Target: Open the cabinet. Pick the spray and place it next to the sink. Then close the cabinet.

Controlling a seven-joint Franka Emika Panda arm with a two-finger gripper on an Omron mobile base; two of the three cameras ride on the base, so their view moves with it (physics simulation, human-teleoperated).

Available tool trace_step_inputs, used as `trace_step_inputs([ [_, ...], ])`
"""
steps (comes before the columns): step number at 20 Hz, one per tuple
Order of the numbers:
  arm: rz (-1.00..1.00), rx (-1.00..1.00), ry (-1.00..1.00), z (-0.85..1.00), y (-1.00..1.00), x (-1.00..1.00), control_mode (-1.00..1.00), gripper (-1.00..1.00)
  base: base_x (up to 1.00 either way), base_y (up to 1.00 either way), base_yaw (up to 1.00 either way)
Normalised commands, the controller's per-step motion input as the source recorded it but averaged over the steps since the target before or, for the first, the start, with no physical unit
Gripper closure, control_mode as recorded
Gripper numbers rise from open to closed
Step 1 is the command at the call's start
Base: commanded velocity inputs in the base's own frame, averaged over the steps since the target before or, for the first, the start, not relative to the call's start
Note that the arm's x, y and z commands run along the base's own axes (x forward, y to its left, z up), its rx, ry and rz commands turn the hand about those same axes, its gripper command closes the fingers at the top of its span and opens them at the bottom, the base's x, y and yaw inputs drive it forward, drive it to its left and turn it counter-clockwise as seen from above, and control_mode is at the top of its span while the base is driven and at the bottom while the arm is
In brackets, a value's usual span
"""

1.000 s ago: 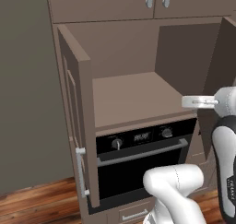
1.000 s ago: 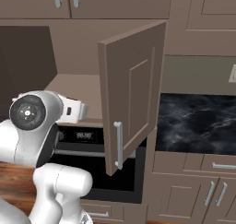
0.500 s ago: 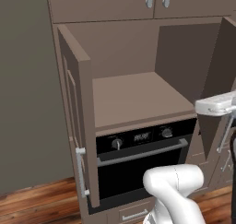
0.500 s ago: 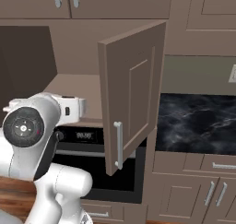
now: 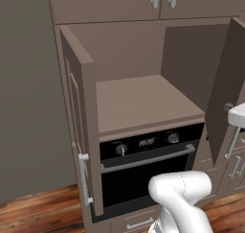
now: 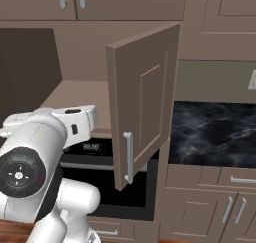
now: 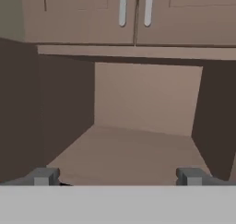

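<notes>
Both doors of the tall grey-brown shaker-panel cabinet (image 5: 143, 102) stood swung wide, long silver bar handles facing out, so step one looked done. The cabinet sat directly above the black oven (image 5: 143, 165), with the dark marbled counter (image 6: 215, 134) off to the cabinet's right. The end effector (image 7: 118, 177) was released, its dark fingertips (image 7: 44, 176) spread wide with nothing between them, aimed straight into the cabinet's tan interior, backing away from the cabinet. The white arm (image 6: 45, 152) sat level with the cabinet shelf (image 5: 139, 100), just in front of it. The spray: I could not find it. The shelf looked bare from all three angles, and no slim whitish bottle showed on the counter either. My guess is the arm was positioned to look for it; the close-up step comes after.
</notes>
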Motion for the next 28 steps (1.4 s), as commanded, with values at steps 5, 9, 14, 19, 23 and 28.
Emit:
trace_step_inputs([
  [5, -0.02, -0.03, -0.24, 0.00, -0.33, -0.11, -1.00, -1.00, 0.00, 0.00, 0.00],
  [9, -0.03, -0.01, -0.12, -0.02, -0.55, -0.03, -1.00, -1.00, 0.00, 0.00, 0.00],
  [14, -0.03, 0.00, -0.04, -0.14, -0.44, 0.00, -1.00, -1.00, 0.00, 0.00, 0.00],
  [19, -0.01, -0.02, 0.00, -0.41, -0.31, 0.20, -1.00, -1.00, 0.00, 0.00, 0.00],
  [23, 0.00, -0.01, 0.00, -0.41, -0.40, 0.28, -1.00, -1.00, 0.00, 0.00, 0.00],
  [28, 0.00, 0.00, 0.00, -0.16, -0.53, 0.20, -1.00, -1.00, 0.00, 0.00, 0.00],
])
